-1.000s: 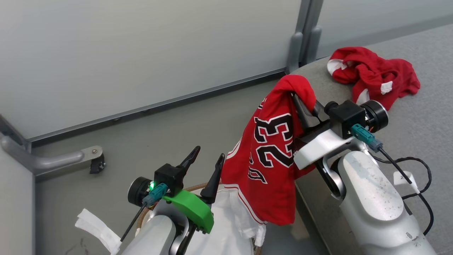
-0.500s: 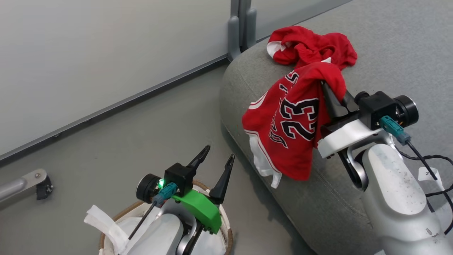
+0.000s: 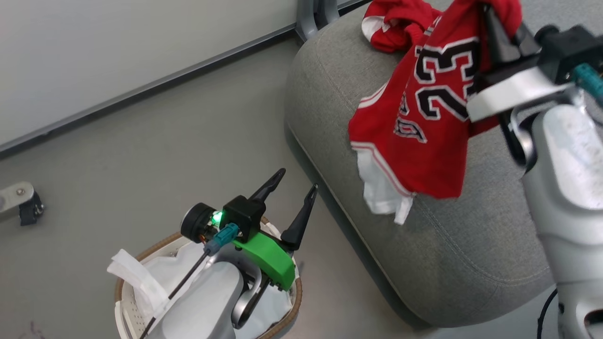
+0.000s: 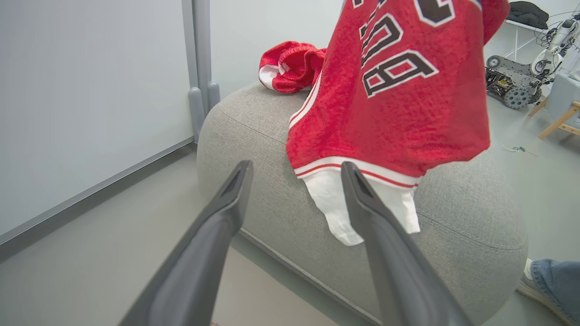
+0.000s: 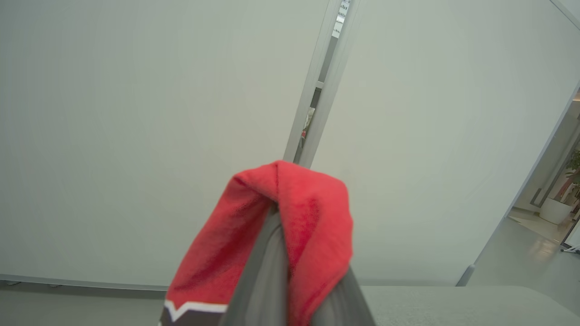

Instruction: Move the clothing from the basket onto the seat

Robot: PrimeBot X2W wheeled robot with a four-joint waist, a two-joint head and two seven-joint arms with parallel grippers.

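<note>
A red jersey [image 3: 424, 117] lettered "23" hangs from my right gripper [image 3: 492, 23], which is shut on its top fold, above the grey seat [image 3: 447, 245]. White cloth [image 3: 381, 197] dangles under its hem, close over the cushion. A second red garment [image 3: 395, 23] lies crumpled on the seat's far end. My left gripper [image 3: 297, 180] stands open over the basket [image 3: 122, 301], which holds a white liner. In the left wrist view the jersey [image 4: 398, 99] hangs beyond my open fingers [image 4: 226, 217]. The right wrist view has red fabric [image 5: 312, 213] draped over my shut gripper [image 5: 274, 226].
A pale wall panel with a grey post [image 3: 311, 14] runs behind the seat. A metal foot with a caster [image 3: 23, 202] sits on the floor at far left. A person's leg in jeans [image 4: 553, 276] stands beside the seat, and a wheeled machine [image 4: 507, 83] is beyond it.
The head camera has shifted. My right arm has carried the jersey up and farther over the seat, toward the other red garment. My left gripper stays open above the basket.
</note>
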